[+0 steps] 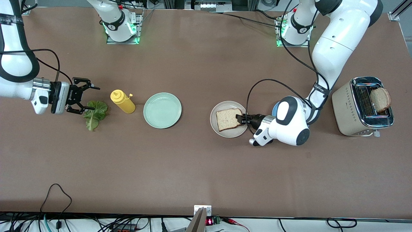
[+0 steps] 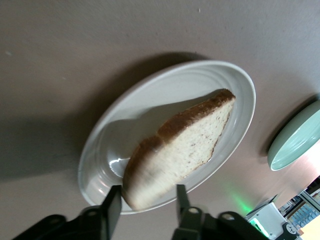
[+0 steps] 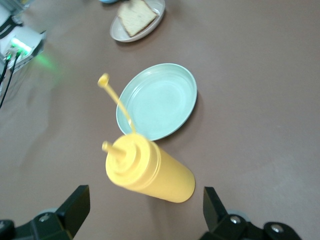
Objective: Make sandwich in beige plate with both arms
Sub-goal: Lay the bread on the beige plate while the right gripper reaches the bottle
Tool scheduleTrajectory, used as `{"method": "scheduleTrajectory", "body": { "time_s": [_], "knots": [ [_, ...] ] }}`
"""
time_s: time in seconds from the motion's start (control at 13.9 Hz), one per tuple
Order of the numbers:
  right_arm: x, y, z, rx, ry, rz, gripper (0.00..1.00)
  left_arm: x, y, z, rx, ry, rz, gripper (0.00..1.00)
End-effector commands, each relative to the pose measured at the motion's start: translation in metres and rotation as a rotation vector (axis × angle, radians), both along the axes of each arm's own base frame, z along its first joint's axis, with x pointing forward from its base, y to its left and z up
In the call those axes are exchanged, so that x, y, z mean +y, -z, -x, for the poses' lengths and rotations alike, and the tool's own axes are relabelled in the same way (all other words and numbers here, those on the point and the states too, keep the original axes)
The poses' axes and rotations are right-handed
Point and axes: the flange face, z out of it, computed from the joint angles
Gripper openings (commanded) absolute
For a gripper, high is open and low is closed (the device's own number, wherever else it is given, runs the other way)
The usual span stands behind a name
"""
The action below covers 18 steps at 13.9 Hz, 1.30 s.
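The beige plate point(image 1: 219, 130) lies toward the left arm's end of the table with one bread slice point(image 1: 228, 119) flat on it. My left gripper point(image 1: 239, 119) is low at the plate's rim. In the left wrist view its open fingers point(image 2: 114, 200) straddle one end of the slice point(image 2: 185, 145) on the plate point(image 2: 150, 102). My right gripper point(image 1: 92, 98) is open over the edge of the green lettuce leaf point(image 1: 95, 113) on the table. A second slice point(image 1: 380, 99) sticks out of the toaster point(image 1: 347, 109). The lettuce is out of the right wrist view.
A yellow squeeze bottle point(image 1: 123, 101) stands beside the lettuce, right in front of the right gripper point(image 3: 145, 195). A mint-green plate point(image 1: 162, 110) lies between the bottle and the beige plate. A blue plate point(image 1: 274, 109) is mostly hidden under the left arm.
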Motion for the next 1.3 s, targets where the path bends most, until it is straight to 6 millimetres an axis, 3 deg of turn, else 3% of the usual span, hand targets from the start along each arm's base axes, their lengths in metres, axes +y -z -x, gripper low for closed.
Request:
{"method": "scheduleTrajectory", "body": {
  "time_s": [0.0, 0.14, 0.22, 0.43, 0.58, 0.86, 1.01, 1.08, 1.22],
  "knots": [
    [-0.013, 0.021, 0.033, -0.155, -0.064, -0.083, 1.0, 0.011, -0.062, -0.008, -0.057, 0.016, 0.008, 1.0],
    [-0.019, 0.038, 0.045, -0.262, -0.106, -0.152, 1.0, 0.023, -0.119, -0.012, -0.105, 0.065, -0.037, 1.0],
    [-0.017, 0.049, 0.046, -0.309, -0.128, -0.185, 1.0, 0.034, -0.138, -0.016, -0.129, 0.089, -0.086, 1.0],
    [-0.015, 0.082, 0.047, -0.406, -0.134, -0.27, 1.0, 0.075, -0.182, -0.032, -0.223, 0.152, -0.241, 1.0],
    [-0.012, 0.099, 0.047, -0.437, -0.123, -0.303, 1.0, 0.123, -0.205, -0.052, -0.292, 0.118, -0.326, 1.0],
    [-0.002, 0.136, 0.052, -0.477, -0.112, -0.353, 1.0, 0.176, -0.26, -0.068, -0.404, 0.066, -0.426, 1.0],
    [0.0, 0.148, 0.055, -0.494, -0.109, -0.369, 1.0, 0.203, -0.301, -0.062, -0.459, 0.026, -0.482, 1.0],
    [0.002, 0.155, 0.056, -0.509, -0.111, -0.38, 1.0, 0.208, -0.319, -0.055, -0.47, 0.016, -0.511, 1.0],
    [0.005, 0.177, 0.063, -0.479, -0.103, -0.412, 1.0, 0.23, -0.354, -0.03, -0.476, 0.003, -0.565, 1.0]
  ]
}}
